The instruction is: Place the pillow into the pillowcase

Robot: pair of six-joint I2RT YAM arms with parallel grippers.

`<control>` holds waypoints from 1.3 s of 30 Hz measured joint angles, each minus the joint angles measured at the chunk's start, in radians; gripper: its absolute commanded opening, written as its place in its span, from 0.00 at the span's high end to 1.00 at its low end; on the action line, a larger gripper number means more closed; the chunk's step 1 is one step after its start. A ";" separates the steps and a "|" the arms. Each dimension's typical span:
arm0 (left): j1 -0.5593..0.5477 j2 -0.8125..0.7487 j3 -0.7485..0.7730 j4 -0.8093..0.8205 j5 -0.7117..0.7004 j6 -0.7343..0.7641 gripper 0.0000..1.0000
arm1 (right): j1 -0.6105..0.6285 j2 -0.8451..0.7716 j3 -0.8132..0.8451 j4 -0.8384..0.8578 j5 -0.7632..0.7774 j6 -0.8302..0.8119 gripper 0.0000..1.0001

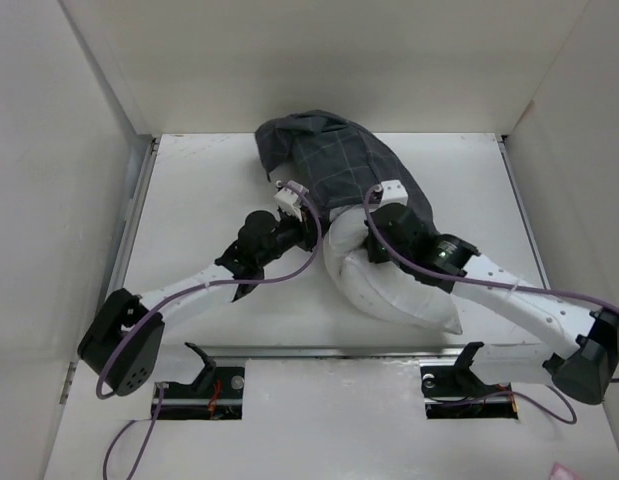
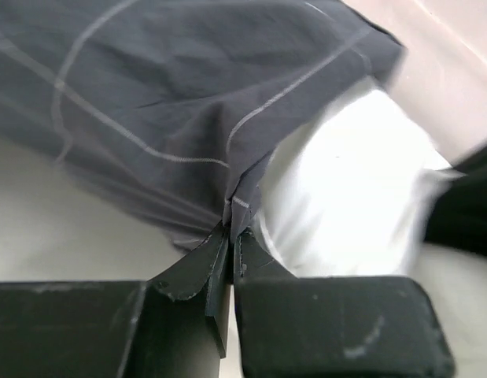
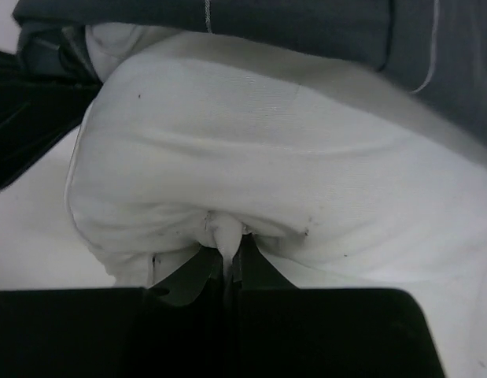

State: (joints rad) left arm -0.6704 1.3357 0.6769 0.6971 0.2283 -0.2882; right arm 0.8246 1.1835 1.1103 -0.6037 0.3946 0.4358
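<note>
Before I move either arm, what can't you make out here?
- Top view: how deep the pillow reaches inside the pillowcase; the cloth covers it.
- Left wrist view: the pillow's far side is blurred and washed out.
- Right wrist view: most of the pillowcase is cut off by the top edge.

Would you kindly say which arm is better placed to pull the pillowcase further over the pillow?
Probably left: the left gripper pinches the pillowcase hem; the right gripper holds the pillow.

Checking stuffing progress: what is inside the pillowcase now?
The far end of the pillow is inside the pillowcase; its near end sticks out uncovered. How deep it reaches is hidden by the cloth.
</note>
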 measured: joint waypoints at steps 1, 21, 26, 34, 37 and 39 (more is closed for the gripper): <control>-0.009 -0.024 -0.006 -0.026 -0.013 0.000 1.00 | 0.018 0.019 -0.020 0.038 0.020 0.008 1.00; -0.183 -0.328 -0.072 -0.516 -0.124 -0.083 1.00 | 0.041 0.008 -0.283 0.987 0.019 -0.065 1.00; -0.186 -0.467 0.001 -0.649 -0.109 -0.057 1.00 | 0.049 0.137 -0.274 1.017 0.018 -0.066 1.00; -0.209 -0.590 0.052 -0.728 -0.060 -0.090 1.00 | 0.095 0.281 -0.248 1.041 0.039 -0.021 1.00; -0.225 -0.559 0.047 -0.750 -0.051 -0.129 1.00 | 0.114 0.294 -0.241 1.054 0.002 -0.021 1.00; -0.228 -0.544 0.028 -0.747 -0.063 -0.151 1.00 | 0.119 0.286 -0.245 1.055 -0.023 -0.021 1.00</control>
State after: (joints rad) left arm -0.8982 0.7918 0.7048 -0.0498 0.1658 -0.4389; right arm 0.9436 1.4700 0.8654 0.4515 0.3714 0.4149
